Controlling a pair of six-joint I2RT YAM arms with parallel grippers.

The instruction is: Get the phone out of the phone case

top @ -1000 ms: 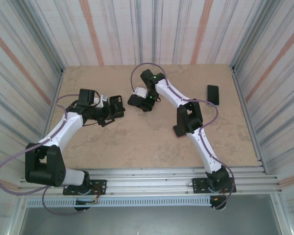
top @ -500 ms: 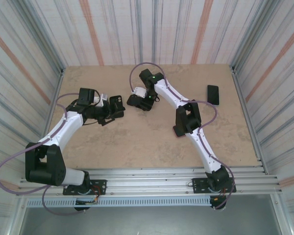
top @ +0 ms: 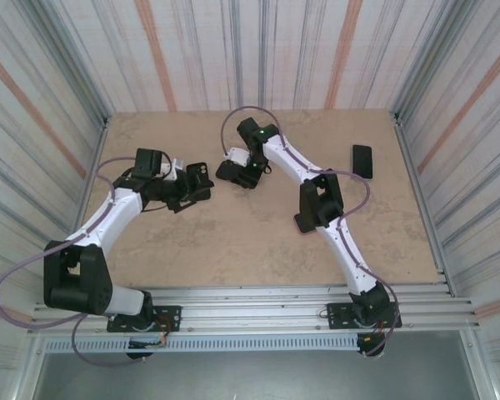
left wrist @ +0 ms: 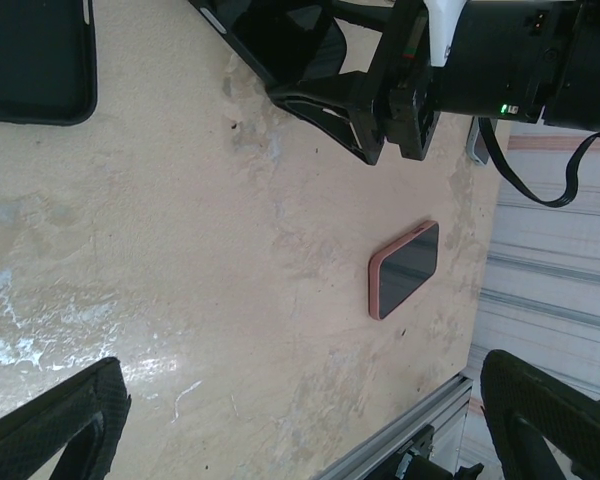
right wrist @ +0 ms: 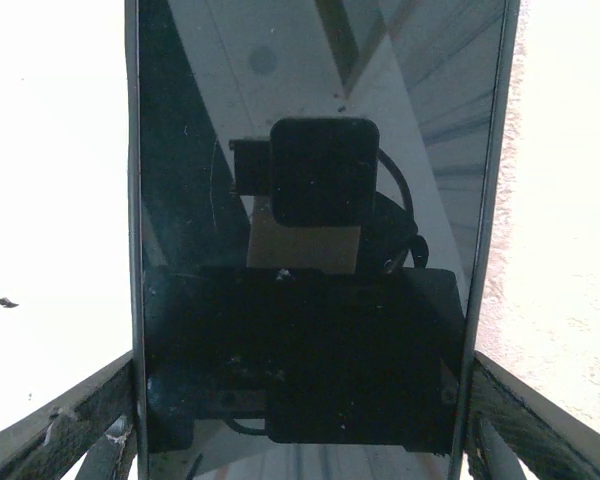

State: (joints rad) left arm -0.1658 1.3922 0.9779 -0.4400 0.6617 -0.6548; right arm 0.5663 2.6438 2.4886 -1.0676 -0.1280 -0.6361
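Bare phone flanked near the worktop's [top: 233,242] centre, black case [top: 200,175] lying apart to its left.
The left end effector [left wrist: 302,400] hangs released, jaws wide, by the one case, probably ready to steady it. The right end effector [right wrist: 300,420] straddles one phone [right wrist: 320,120] lying screen-up, fingers along its edges; whether it clamps I cannot tell. One pink-cased phone [left wrist: 404,268] lies nearer the front edge and one black phone [top: 362,160] by the right edge.
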